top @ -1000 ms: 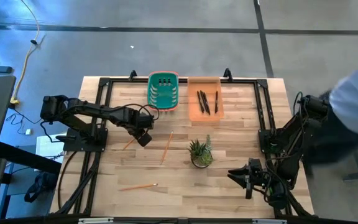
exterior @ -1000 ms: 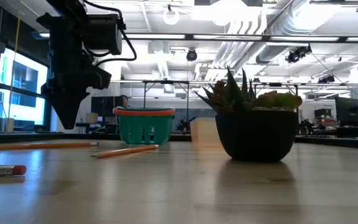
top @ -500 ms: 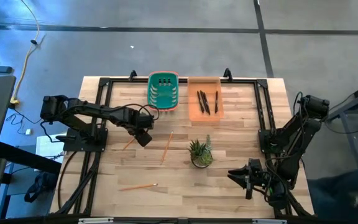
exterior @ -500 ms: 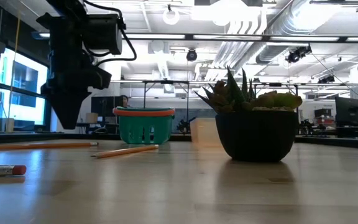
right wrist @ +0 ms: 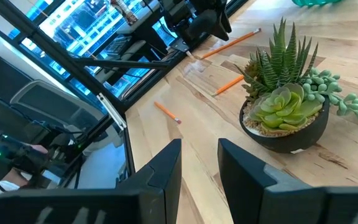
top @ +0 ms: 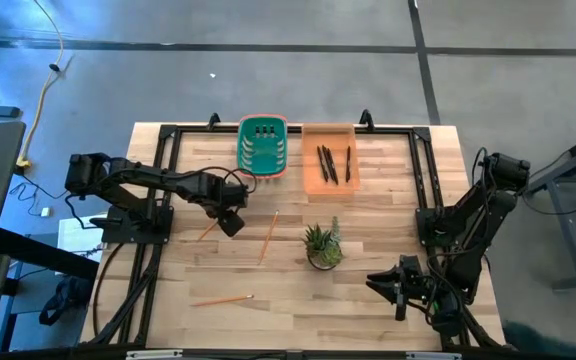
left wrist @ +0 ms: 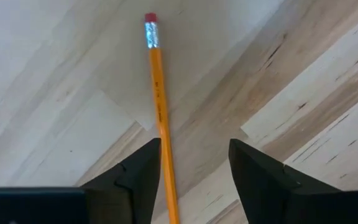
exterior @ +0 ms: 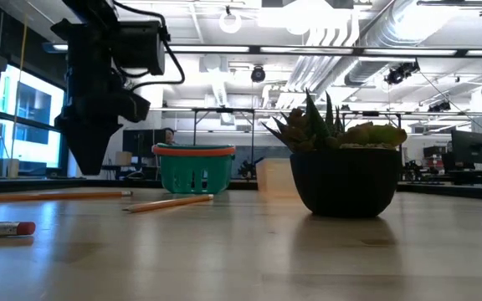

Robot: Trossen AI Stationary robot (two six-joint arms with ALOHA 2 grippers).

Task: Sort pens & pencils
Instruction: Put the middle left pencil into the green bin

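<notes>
Left gripper point(left wrist: 194, 171) hangs released over one of three pencils point(left wrist: 159, 112) on the table point(top: 368, 290); three pens point(top: 332, 163) fill the orange tray point(top: 309, 180).

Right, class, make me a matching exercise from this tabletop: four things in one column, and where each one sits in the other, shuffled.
Things:
1. black pens
2. green slotted plastic basket
3. potted succulent in a dark bowl
4. open left gripper

Places:
A. on the wooden table, near the middle, in front of the orange tray
B. poised over an orange-tan wooden pencil
C. at the table's far edge, left of the orange tray
D. lying inside the orange plastic tray

Pairs: 1-D, 2-C, 3-A, 4-B
</notes>
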